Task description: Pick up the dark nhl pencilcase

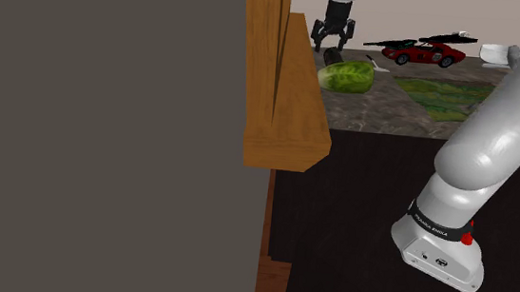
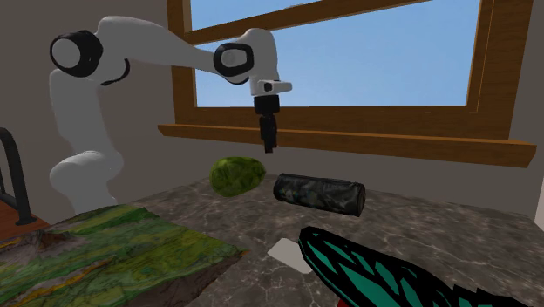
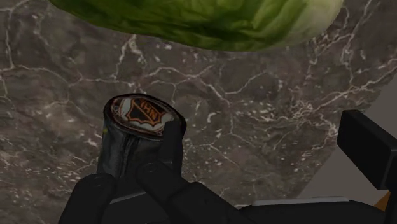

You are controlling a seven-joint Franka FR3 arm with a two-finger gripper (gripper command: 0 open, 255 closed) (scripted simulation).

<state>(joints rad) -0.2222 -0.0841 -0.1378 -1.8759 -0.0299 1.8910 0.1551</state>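
Starting at my own hand: the black two-finger gripper [image 2: 268, 146] hangs in the air with its fingers spread apart and nothing between them. Right below it is the dark, mottled, tube-shaped pencil case [image 3: 137, 137], lying on its side on the dark veined marble counter [image 2: 418, 227]. In the wrist view I'm looking at its round end cap, which has an orange and black shield badge on it. It sits close to one finger, but neither finger touches it.

From the second exterior view the gripper is clearly up off the counter, roughly over the end of the pencil case that points toward the round green head of lettuce [image 2: 237, 174]. The lettuce is just beside that end, with a small gap between them.

Further out there's a flat mat with a green leafy print [image 2: 113, 253] spread on the counter, on the arm's side of the lettuce. In the shoulder view a shiny red toy car [image 1: 425, 54] sits well apart from the case, to that view's right. Toward the second camera, a small white card [image 2: 288, 255] lies flat next to a teal-and-black striped thing [image 2: 375, 275] that I can't identify.

Behind all of that runs the brown wooden window sill [image 2: 349, 139], with plain blue sky above it.
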